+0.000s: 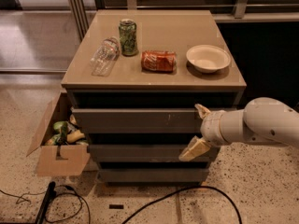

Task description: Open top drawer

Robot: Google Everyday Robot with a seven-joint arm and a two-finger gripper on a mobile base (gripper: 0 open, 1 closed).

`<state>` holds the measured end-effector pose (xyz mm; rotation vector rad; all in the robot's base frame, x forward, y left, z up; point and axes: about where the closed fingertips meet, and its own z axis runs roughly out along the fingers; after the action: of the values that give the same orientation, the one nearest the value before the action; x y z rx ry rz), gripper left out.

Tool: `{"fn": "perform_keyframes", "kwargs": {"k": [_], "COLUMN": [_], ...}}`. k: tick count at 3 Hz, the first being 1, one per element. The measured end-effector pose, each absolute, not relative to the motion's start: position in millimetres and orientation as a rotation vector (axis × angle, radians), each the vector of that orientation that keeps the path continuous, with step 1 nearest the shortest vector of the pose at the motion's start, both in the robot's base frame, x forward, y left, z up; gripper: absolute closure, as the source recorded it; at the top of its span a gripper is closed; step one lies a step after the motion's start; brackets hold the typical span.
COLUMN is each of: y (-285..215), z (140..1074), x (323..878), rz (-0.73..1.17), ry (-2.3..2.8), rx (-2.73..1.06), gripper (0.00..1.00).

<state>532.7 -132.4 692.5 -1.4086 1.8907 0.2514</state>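
Here, the gripper point(198, 129) sits against the right end of the top drawer point(135, 120) front, its fingers point(195, 149) spread wide, one by the upper edge, one lower.

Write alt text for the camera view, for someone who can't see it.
The robot's open gripper sits at the right end of the top drawer front. On the cabinet top: an upright green can, a lying clear bottle, a toppled red can, a white bowl.
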Motion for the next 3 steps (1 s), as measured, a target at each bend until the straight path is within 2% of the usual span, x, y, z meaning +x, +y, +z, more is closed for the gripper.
{"fn": "perform_keyframes", "kwargs": {"k": [1,3], "y": [-140.3,-143.4], "z": [726.8,733.6], "x": [515.3,509.7], "rz": [0.157,0.115], "ry": [1.825,1.803], "rx": [-1.401,-1.404], "gripper": [0.0,0.0]}}
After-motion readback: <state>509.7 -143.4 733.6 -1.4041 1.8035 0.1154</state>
